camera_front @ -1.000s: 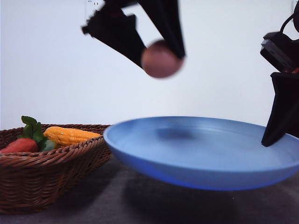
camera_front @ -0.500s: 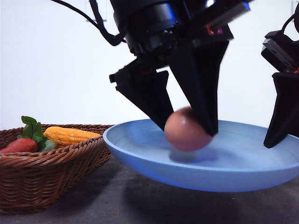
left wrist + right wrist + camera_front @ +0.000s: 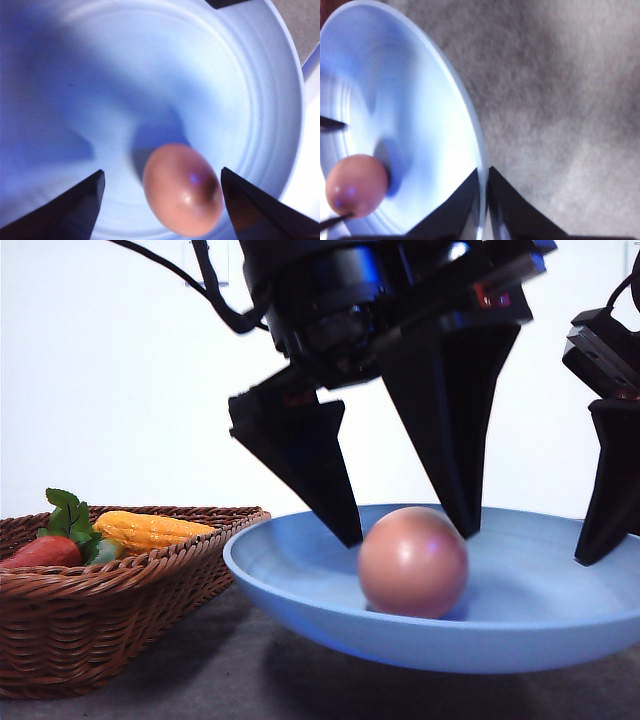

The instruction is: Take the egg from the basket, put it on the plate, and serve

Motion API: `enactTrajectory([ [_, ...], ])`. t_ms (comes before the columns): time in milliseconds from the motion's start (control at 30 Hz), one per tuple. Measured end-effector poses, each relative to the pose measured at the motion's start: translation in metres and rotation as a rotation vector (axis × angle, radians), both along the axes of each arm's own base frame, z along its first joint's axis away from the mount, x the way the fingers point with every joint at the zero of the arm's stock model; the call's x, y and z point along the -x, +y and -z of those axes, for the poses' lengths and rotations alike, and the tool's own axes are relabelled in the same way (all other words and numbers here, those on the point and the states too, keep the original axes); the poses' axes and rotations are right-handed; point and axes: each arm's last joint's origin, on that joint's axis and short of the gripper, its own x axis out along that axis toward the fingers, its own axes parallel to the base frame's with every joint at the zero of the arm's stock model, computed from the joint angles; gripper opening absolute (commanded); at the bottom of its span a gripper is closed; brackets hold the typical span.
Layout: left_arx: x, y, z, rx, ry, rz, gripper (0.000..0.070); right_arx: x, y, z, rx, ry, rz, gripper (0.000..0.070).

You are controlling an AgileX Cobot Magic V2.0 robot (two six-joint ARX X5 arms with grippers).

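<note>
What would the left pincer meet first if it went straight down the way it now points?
Most likely the egg, which lies between the open fingers of the left pincer, then the floor of the plate under it. Depth is hard to judge.

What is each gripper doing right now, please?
Left gripper: open, round pinkish-tan egg released.
Right gripper: shut on round light-blue plate rim.
</note>
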Motion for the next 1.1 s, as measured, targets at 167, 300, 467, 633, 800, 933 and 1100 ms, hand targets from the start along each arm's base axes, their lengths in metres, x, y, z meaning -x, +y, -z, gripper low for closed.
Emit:
enactTrajectory([
  [167,0.002,0.01,-0.043,0.039,-0.101,-0.03,0.0478,-0.001,-0.003,0.0,0.001,0.005,0.016,0.0],
  [300,0.007,0.023,-0.074,0.074,-0.152,-0.035,0.0477,-0.002,-0.007,-0.002,0.005,0.02,0.038,0.0],
  [467,0.008,0.036,-0.081,0.03,-0.135,-0.04,0.0477,-0.023,-0.01,-0.021,0.0,-0.011,0.067,0.0],
  [633,0.008,0.046,-0.081,-0.041,-0.133,-0.064,0.0476,-0.058,-0.011,-0.031,0.025,-0.017,0.083,0.0],
  [800,0.008,0.052,-0.084,-0.102,-0.179,-0.095,0.0476,-0.108,-0.011,-0.034,0.06,-0.028,0.1,0.0],
  [933,0.008,0.055,-0.083,-0.133,-0.181,-0.098,0.0476,-0.153,-0.013,-0.032,0.063,-0.02,0.122,0.0],
  [1100,0.009,0.055,-0.083,-0.139,-0.178,-0.098,0.0476,-0.205,-0.017,-0.022,0.069,0.005,0.145,0.0],
])
